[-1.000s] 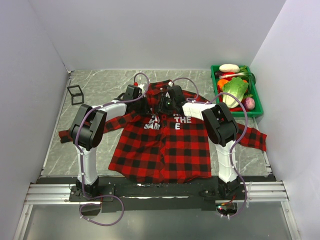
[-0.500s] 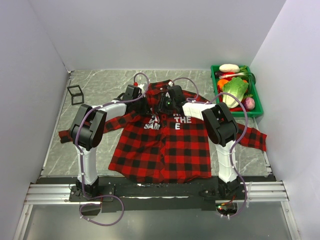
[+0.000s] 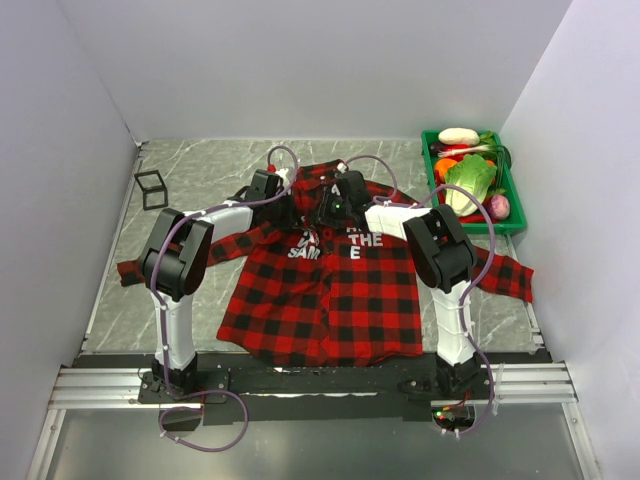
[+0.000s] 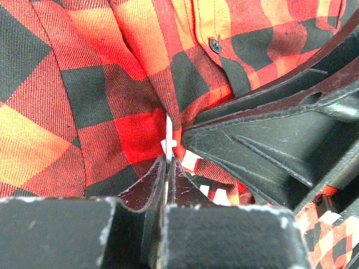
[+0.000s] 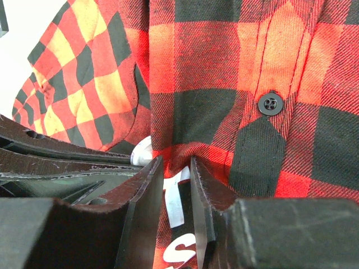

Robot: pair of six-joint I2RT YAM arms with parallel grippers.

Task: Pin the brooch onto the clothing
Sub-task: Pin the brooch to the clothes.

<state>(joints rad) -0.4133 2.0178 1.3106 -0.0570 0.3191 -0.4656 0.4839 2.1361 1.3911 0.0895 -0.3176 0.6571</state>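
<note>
Nothing has visibly moved since the earlier overhead pictures: both arms hold the same pose over the shirt [image 3: 330, 290]. Overhead view: the shirt lies spread flat on the desk [image 3: 200, 165], collar toward the far wall, sleeves out to either side. Both arms reach forward and inward, and the left fingers [image 3: 298, 213] and right fingers [image 3: 320, 218] meet close together over the upper chest, just below the collar and at the top of the white lettering. A green bin [image 3: 428, 172] of vegetables stands at the far right corner, and a black wire cube [image 3: 150, 190] stands at the far left, both well apart from the shirt's chest. The brooch cannot be made out from here. Left wrist view: the left fingers [image 4: 148, 188] are pressed fully together, tips down on the plaid. A thin pale sliver, the brooch [image 4: 168, 131] seen edge-on, stands clamped between them and touches the cloth. The dark body of the right fingers [image 4: 263, 129] lies just beside it on the right. A black button [image 4: 215, 45] shows on the placket above. Right wrist view: the right fingers [image 5: 147, 190] are partly closed, pinching a raised fold of shirt with white lettering in the gap between them. The brooch's pale rounded edge sits just beside the left-hand tip, at the end of the left fingers.
</note>
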